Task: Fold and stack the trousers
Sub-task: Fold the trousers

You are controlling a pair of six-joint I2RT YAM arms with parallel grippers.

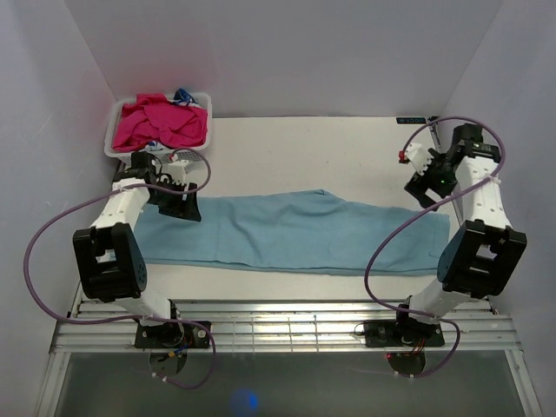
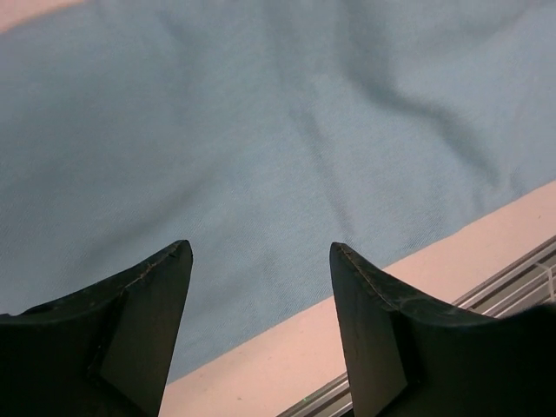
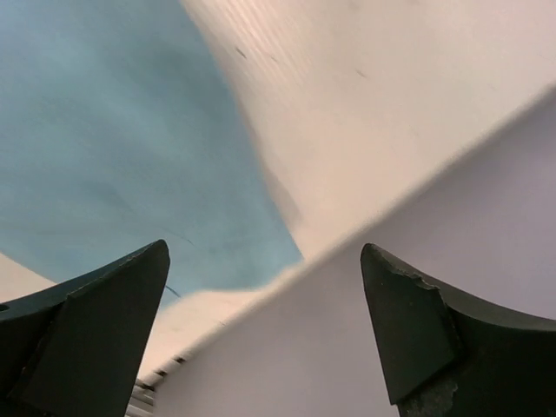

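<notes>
The light blue trousers [image 1: 287,233] lie flat and stretched across the table from left to right. My left gripper [image 1: 184,207] hovers low over their left end. In the left wrist view the fabric [image 2: 261,130] fills most of the frame. The left gripper [image 2: 261,250] is open above the fabric with nothing between its fingers. My right gripper [image 1: 424,191] is raised just above the trousers' right end, close to the right wall. In the right wrist view the right gripper [image 3: 265,252] is open and empty, with the trousers [image 3: 113,148] off to its left.
A white basket [image 1: 115,130] holding magenta garments [image 1: 165,122] stands at the back left corner, just behind the left arm. White walls [image 3: 417,217] enclose the table [image 1: 330,152] on three sides. A slatted metal rail [image 1: 287,317] runs along the near edge.
</notes>
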